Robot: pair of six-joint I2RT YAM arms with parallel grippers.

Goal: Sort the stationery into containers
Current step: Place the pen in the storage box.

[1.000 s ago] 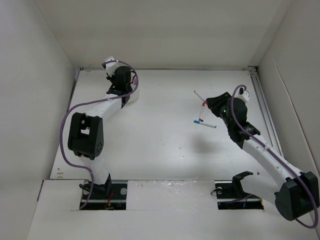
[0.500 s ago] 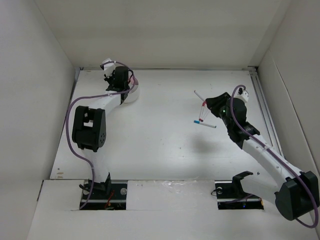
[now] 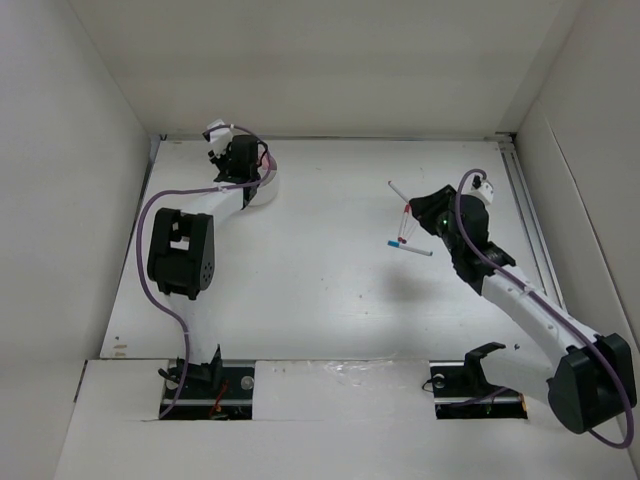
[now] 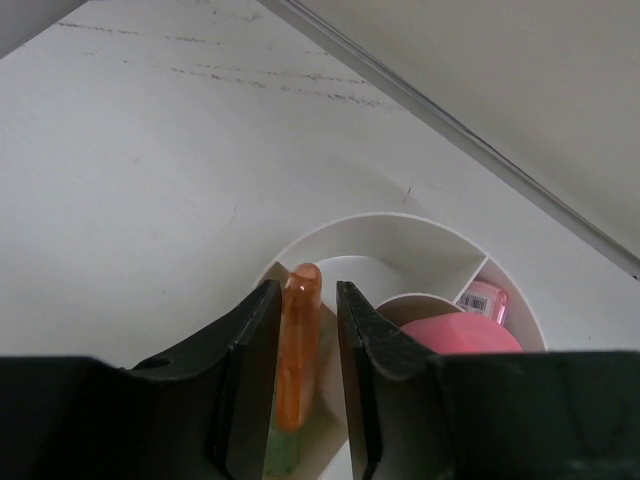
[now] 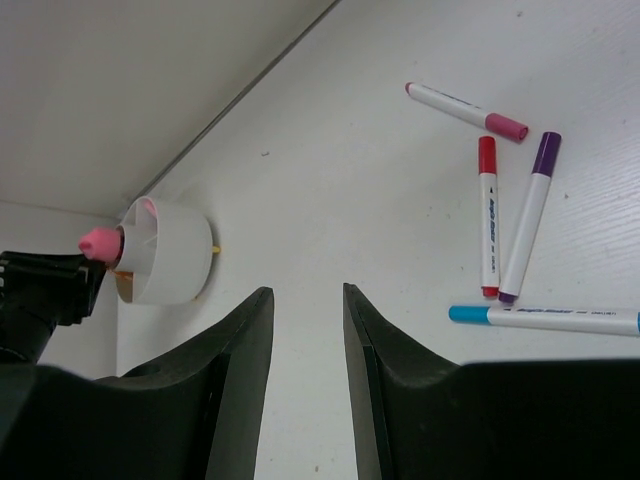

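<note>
The bowl sat at the far left of the table, close to the back wall, with my left gripper directly over it. In the left wrist view, a capsule piece stood upright between that gripper's fingers, above a compartment at the bowl's edge, with another piece under it. I couldn't tell whether the fingers touched it. A stubby item sat in the compartment to the right, and a labelled item lay in the one beyond.

Well to the right, just left of my right gripper, four pens lay on the table. Two lay side by side, one lay apart behind them, and one lay crosswise at their near ends.
</note>
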